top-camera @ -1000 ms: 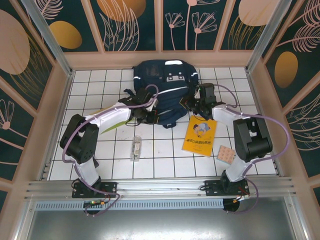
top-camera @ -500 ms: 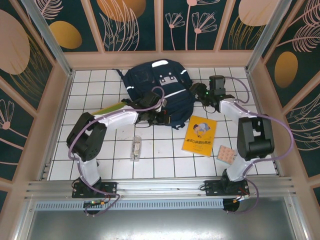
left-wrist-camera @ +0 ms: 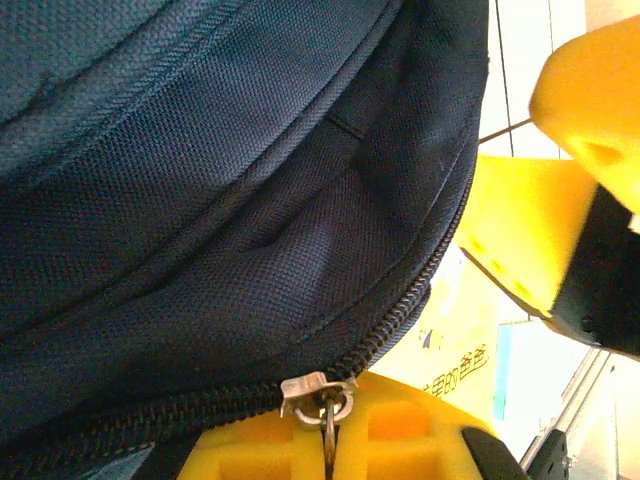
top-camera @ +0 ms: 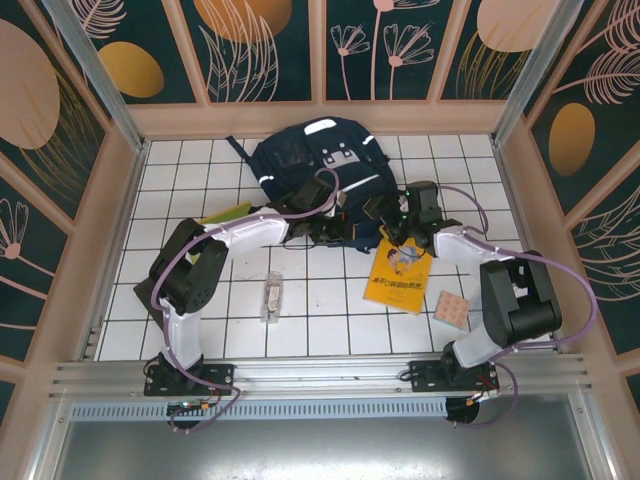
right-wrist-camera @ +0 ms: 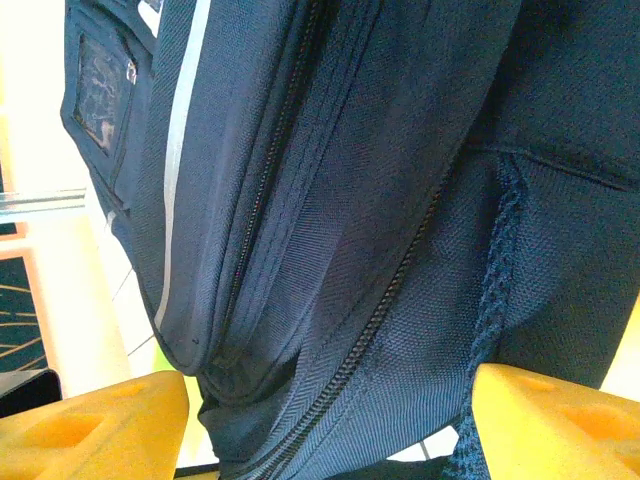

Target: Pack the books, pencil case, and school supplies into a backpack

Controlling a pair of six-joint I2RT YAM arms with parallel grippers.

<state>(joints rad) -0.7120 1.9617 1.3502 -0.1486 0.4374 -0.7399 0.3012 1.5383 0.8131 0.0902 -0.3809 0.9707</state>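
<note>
R gripper just let go, jaws now wide astride backpack (upper centre, top view), holding nothing; L gripper stays pinched on zip pull, so likely regrasp to brace pack, unzip pending, nothing packed.

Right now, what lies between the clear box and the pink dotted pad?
In the top view, the orange-yellow book lies flat between them, nearer the pad.
</note>
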